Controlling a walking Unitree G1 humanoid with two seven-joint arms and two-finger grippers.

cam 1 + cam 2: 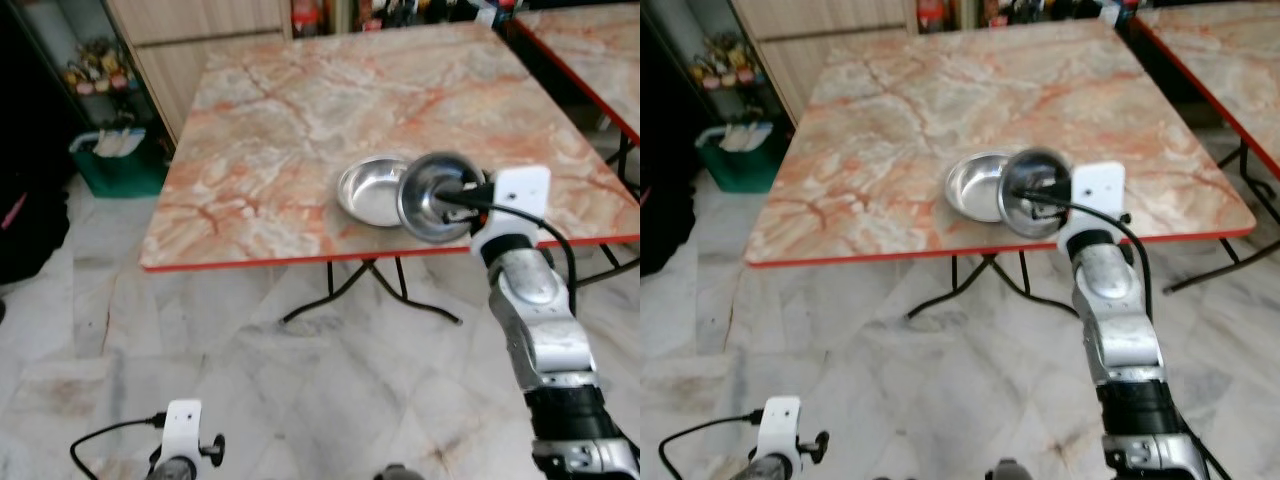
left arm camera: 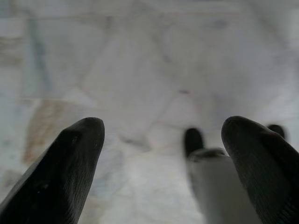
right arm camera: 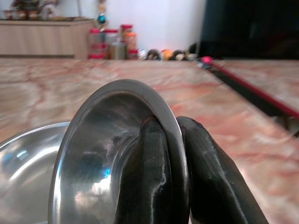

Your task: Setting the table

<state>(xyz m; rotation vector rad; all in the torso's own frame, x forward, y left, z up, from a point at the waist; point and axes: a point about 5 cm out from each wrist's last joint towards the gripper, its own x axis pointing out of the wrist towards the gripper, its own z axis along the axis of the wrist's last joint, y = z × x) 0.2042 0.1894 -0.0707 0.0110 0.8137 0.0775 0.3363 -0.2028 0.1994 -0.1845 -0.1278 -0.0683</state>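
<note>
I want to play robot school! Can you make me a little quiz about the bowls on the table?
1. True or false: the right gripper pinches the rim of a tilted steel bowl.
2. Where is the second steel bowl? A) on the floor B) flat on the marble table C) in the left gripper
3. Fill in: the left gripper hangs low above the ____, fingers apart.

Key: 1 true. 2 B. 3 floor.
</note>
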